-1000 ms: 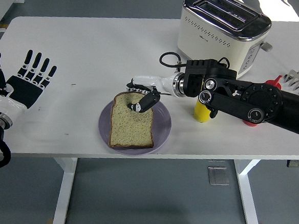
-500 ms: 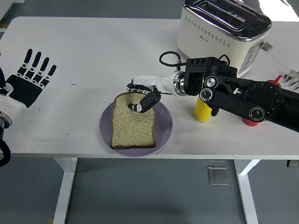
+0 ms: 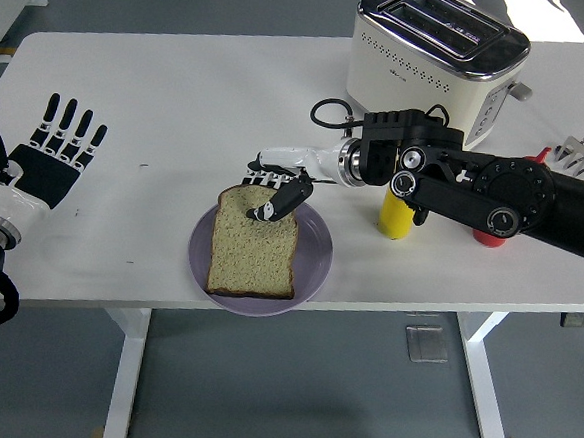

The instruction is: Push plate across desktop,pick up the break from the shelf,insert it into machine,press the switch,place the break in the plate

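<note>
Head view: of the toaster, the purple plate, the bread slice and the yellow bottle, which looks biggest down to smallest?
1. Toaster
2. Purple plate, though it lies nearer the camera, so this is unsure
3. Bread slice
4. Yellow bottle, partly hidden by the arm

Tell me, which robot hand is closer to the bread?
The right hand. Its fingers reach over the top edge of the bread on the purple plate. The left hand hovers open, far off near the table's left edge.
</note>
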Tool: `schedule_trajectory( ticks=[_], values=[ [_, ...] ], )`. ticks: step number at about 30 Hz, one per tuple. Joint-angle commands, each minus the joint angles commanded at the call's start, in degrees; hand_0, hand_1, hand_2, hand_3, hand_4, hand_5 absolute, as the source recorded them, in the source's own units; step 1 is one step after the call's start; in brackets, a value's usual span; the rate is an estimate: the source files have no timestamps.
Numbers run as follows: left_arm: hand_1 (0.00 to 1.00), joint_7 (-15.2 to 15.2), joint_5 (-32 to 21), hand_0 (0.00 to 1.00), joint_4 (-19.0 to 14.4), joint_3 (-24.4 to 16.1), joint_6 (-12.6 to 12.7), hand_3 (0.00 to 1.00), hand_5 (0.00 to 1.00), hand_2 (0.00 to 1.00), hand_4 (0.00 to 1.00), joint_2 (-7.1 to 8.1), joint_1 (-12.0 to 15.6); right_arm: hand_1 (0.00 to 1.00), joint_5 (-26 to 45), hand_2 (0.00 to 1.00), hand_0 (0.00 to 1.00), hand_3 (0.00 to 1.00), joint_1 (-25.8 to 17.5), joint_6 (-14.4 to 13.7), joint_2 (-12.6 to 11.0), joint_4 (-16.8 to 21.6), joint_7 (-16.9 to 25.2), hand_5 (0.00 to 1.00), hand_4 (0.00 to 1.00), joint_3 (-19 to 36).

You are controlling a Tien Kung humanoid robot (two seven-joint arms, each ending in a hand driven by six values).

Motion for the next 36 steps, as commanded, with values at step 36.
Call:
schedule_trajectory(
  ticks=[36],
  values=[
    [0.74, 0.01, -1.29, 0.809, -6.21, -1.99, 0.57, 0.702, 0.998, 0.696, 0.797, -0.47, 1.18, 0.657, -3.39, 0.656, 0.646, 0.631, -12.93, 0.31, -14.36, 19.78, -1.73, 0.233, 0.632, 29.2]
  ],
)
